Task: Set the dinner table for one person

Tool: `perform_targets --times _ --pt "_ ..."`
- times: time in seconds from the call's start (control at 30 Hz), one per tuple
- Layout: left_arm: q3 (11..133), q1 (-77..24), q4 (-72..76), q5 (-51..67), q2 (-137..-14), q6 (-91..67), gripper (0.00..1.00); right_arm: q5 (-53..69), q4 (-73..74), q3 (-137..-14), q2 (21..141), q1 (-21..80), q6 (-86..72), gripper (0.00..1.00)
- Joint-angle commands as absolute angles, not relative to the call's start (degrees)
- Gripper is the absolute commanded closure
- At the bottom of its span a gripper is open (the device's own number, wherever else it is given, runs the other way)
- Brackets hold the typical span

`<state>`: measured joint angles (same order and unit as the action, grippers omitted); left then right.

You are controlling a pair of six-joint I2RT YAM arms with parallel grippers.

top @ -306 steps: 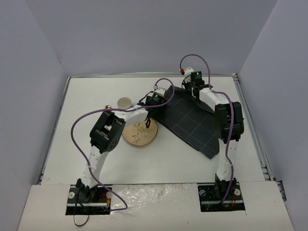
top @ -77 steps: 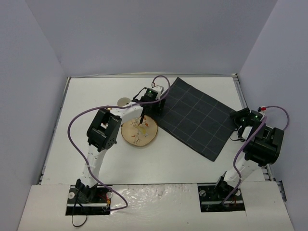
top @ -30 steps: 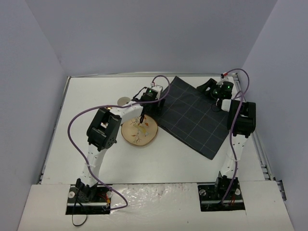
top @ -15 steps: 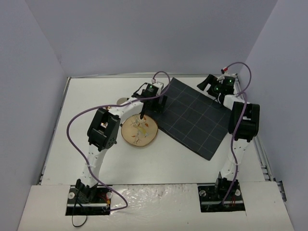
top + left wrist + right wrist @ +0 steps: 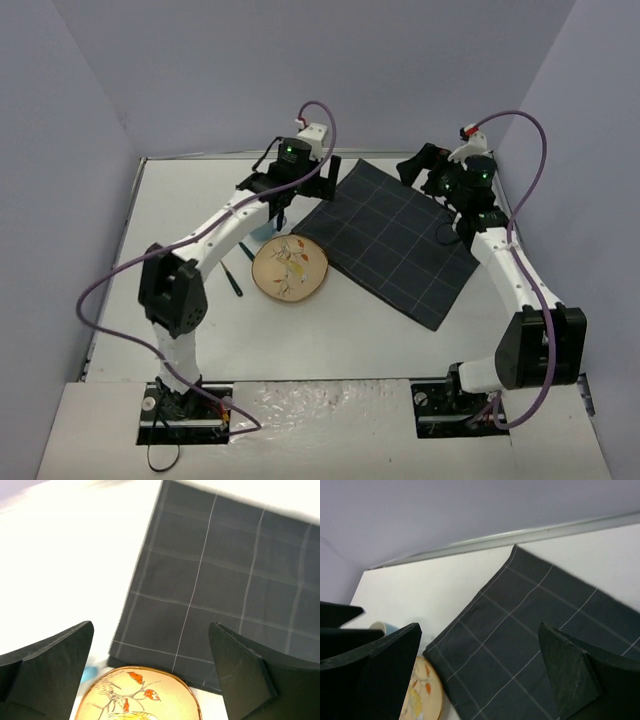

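A: Left end effector (image 5: 305, 190), what have we got?

B: Spread wide, fully released. Both black fingers (image 5: 50, 672) splay out to the sides in the wrist view, with nothing between them. It hangs over the spot where the plate (image 5: 291, 268) meets the near-left edge of the dark checked cloth (image 5: 400, 240).

A: Touching anything?

B: Not that I can see. The fingers frame the plate's top rim and the cloth corner from above.

A: And the right side?

B: The right end effector (image 5: 440, 175) is the same: gaping, empty, nothing pinched. It sits over the far right part of the cloth, and its camera looks across the fabric toward the back wall.

A: Where's the worktop (image 5: 350, 340) in all this?

B: Under everything, a big white slab filling the floor of the enclosure, with its metal rim running along the far wall. The cloth lies flat on it, turned at an angle, right of centre.

A: Anything else on it?

B: A pale blue cup (image 5: 382, 626) just behind the plate, under the left arm, and a thin dark utensil (image 5: 234, 278) lying left of the plate. I can't tell which kind.
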<state>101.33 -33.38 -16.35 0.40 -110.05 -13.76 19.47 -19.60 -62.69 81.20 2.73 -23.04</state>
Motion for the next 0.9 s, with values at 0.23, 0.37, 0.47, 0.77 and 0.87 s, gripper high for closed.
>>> perform_targets --times 0.23,0.37,0.47,0.77,0.87 --pt "82.63 -30.81 -22.32 -17.83 -77.12 -15.96 0.03 17.76 -12.3 -46.11 66.9 18.5 -35.96 0.0" --pt "73.58 -29.38 -23.24 -18.57 -69.61 -17.04 0.03 15.75 -16.41 -42.08 69.11 26.64 -41.05 0.05" --pt "68.25 -28.23 -24.19 -19.04 -65.22 -16.59 0.03 15.71 -19.85 -40.69 72.61 30.43 -43.32 0.07" --pt "57.93 -20.81 -23.34 -18.42 -57.28 -16.17 0.03 13.83 -30.9 -40.13 87.95 36.81 -51.29 0.12" --pt "57.01 -18.31 -22.74 -18.39 -56.06 -16.12 0.03 13.73 -33.17 -40.8 92.86 37.9 -53.1 0.17"
